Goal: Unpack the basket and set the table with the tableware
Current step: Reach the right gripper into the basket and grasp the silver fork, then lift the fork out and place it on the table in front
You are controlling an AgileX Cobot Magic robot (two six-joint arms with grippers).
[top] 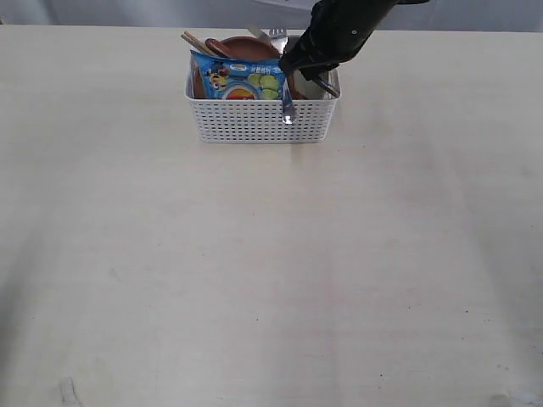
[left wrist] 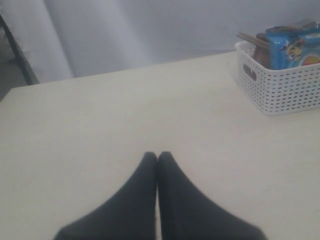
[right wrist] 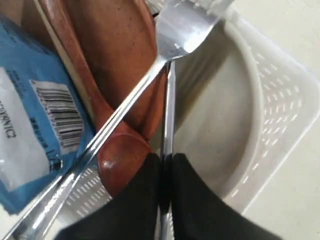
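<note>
The white basket (top: pixel 254 123) stands at the far middle of the table (top: pixel 254 271). Packed inside are the reddish-brown plate (right wrist: pixel 120 45), the wooden spoon (right wrist: pixel 120 160), the steel fork (right wrist: pixel 175 30), the cream bowl (right wrist: pixel 220 120) and the chopsticks (top: pixel 197 42). My right gripper (right wrist: pixel 166 159) reaches into the basket's right half (top: pixel 297 75) and is shut on the thin steel utensil (right wrist: pixel 168 110). The utensil's lower end shows in front of the basket wall (top: pixel 287 108). My left gripper (left wrist: pixel 157 156) hovers shut and empty over bare table, left of the basket (left wrist: pixel 280 90).
A blue chip bag (top: pixel 242 80) leans upright in the basket's front left part, against the plate. The fork's handle crosses over the spoon toward the bag (right wrist: pixel 30 110). A grey curtain hangs behind the far table edge.
</note>
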